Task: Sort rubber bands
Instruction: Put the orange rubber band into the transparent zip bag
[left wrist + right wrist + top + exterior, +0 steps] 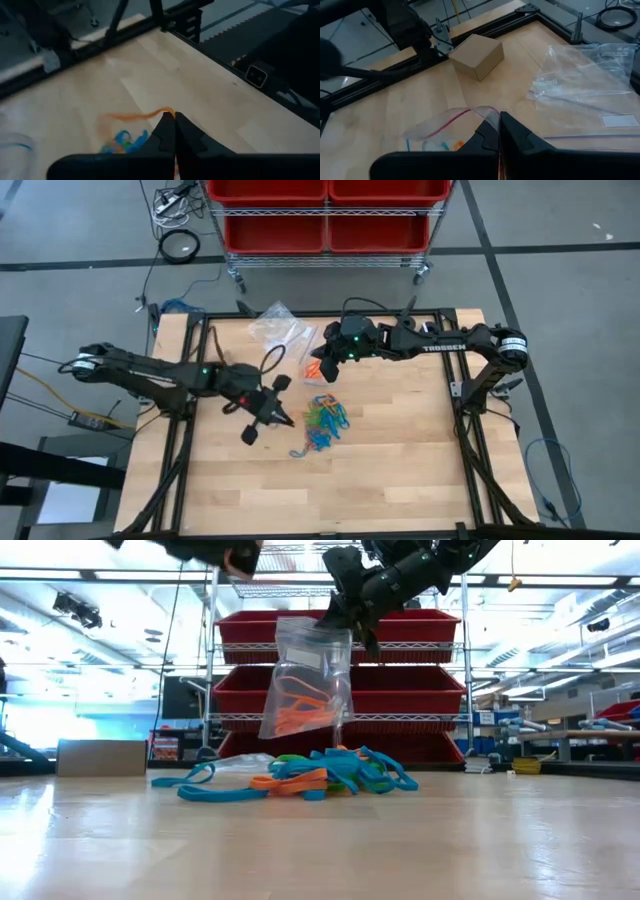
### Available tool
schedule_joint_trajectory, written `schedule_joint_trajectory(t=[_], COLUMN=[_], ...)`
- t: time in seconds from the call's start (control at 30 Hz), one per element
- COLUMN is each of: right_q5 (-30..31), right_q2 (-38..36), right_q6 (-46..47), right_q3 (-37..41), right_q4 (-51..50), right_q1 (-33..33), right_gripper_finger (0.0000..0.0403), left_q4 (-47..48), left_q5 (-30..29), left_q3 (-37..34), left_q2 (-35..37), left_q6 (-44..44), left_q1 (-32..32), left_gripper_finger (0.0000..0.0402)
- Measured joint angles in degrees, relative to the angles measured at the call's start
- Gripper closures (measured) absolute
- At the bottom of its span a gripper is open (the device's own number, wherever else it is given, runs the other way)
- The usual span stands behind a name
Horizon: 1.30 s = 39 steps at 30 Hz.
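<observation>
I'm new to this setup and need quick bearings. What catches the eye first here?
A clear bag with orange bands inside hangs above the table, pinched at its top by the right gripper. Under it lies a bright heap of rubber bands in blue, orange and green. The left gripper, beside the heap, is shut on one orange band.

table [400, 460]: pale smooth wood | bag [305, 680]: clear glossy plastic | box [476, 56]: matt cardboard
</observation>
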State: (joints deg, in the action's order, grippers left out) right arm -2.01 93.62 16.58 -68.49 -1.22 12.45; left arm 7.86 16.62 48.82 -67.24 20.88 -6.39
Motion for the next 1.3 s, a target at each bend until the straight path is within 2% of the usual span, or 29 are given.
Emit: schedule_joint_trajectory(t=[0.17,0.33,0.53,0.8,0.9,1.17,1.3], right_q5=[0.31,0.47,0.49,0.6,0.88,0.88,0.88], right_q2=[0.0,0.0,0.0,0.0,0.0,0.0,0.0], right_q6=[0.33,0.35,0.31,-0.15,-0.18,-0.22,-0.26], right_q3=[0.0,0.0,0.0,0.0,0.0,0.0,0.0], right_q4=[-0.02,0.04,0.14,0.07,0.06,0.07,-0.01], right_q1=[-0.04,-0.25,-0.68,-0.68,-0.68,-0.7,-0.7], right_gripper_finger=[0.0403,0.0403,0.0403,0.0403,0.0403,0.0403,0.0403], left_q4=[3.89,5.12,4.92,3.56,3.38,2.9,3.13], left_q5=[-2.3,-3.04,-3.04,-1.97,-1.86,-2.56,-2.97], left_q3=[6.5,8.98,9.75,9.77,9.79,9.79,9.79], left_q2=[-0.83,-4.77,-9.0,-9.71,-9.56,-9.55,-9.55], left_q6=[3.68,5.59,6.02,5.64,4.7,2.65,2.47], left_q1=[0.97,4.8,10.95,15.64,15.89,16.09,16.06], left_gripper_finger=[0.0401,0.0401,0.0401,0.0393,0.0372,0.0268,0.0234])
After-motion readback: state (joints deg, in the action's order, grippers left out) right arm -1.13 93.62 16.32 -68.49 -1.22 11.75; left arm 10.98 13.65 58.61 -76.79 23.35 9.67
